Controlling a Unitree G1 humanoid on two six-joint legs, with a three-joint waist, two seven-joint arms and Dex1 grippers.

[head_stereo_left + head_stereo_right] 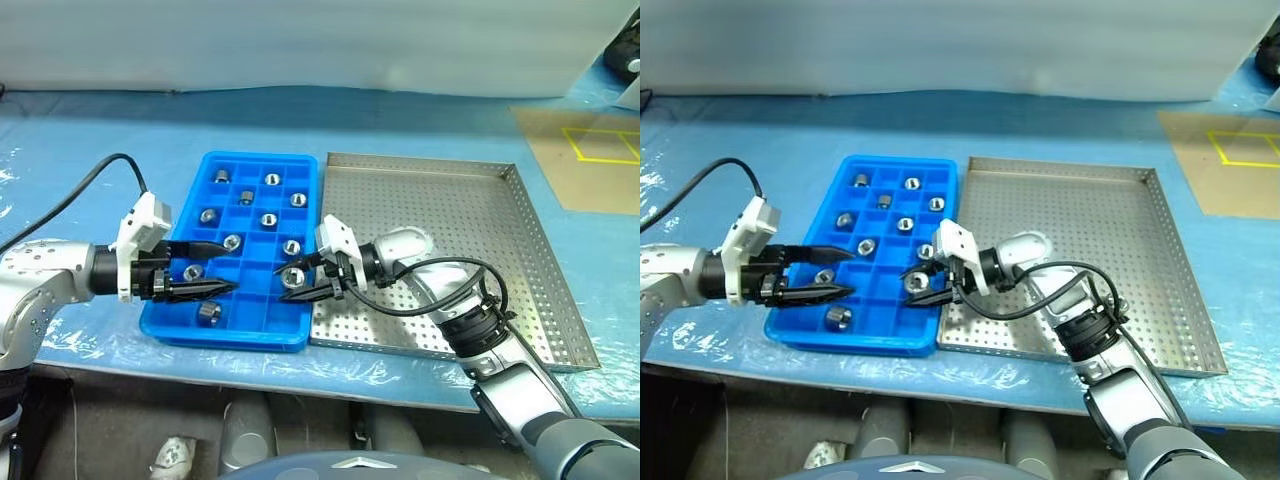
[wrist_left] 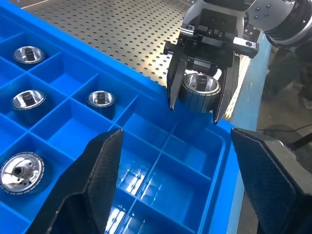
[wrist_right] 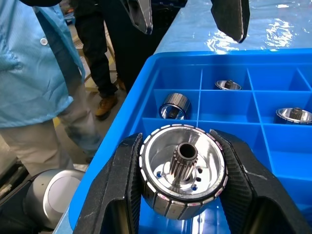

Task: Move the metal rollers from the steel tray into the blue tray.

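The blue tray [image 1: 255, 180], a plastic grid of small square compartments, lies flat just left of the steel tray [image 1: 470, 215], whose perforated floor holds one roller. Several shiny metal rollers [image 1: 272, 180] sit singly in separate compartments, most upright, one at the near left lying on its side. One more roller [image 3: 184, 171], ribbed outside with a toothed central hub, hangs above the blue tray's near right corner.
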